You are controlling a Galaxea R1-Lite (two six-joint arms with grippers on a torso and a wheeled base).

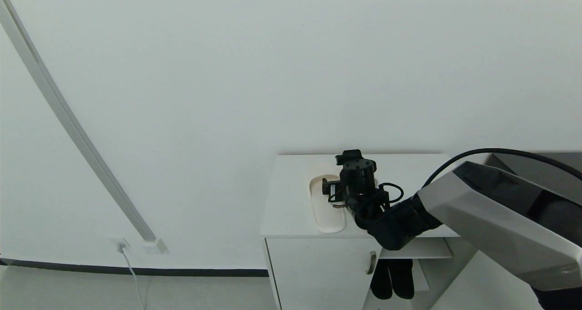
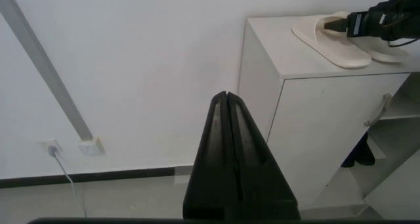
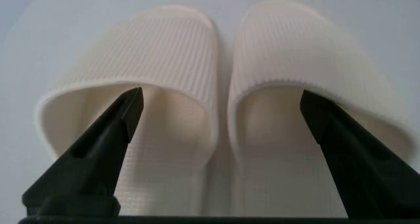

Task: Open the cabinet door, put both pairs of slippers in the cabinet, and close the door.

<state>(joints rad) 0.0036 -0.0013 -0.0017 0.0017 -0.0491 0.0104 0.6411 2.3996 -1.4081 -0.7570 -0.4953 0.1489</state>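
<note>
Straddling the cream slippers (image 3: 151, 46) with the right end effector (image 3: 221, 98) spread open.
One finger sits at each strap mouth; the pair looks like light, soft foam, so pinching the two inner strap walls together should lift both off the cabinet (image 1: 291, 201) top. No print legible.

In the head view the right arm (image 1: 400, 223) covers most of one cream slipper (image 2: 388, 54), and the cabinet (image 1: 318, 264) is cut off below.

No legible text or signs anywhere.
</note>
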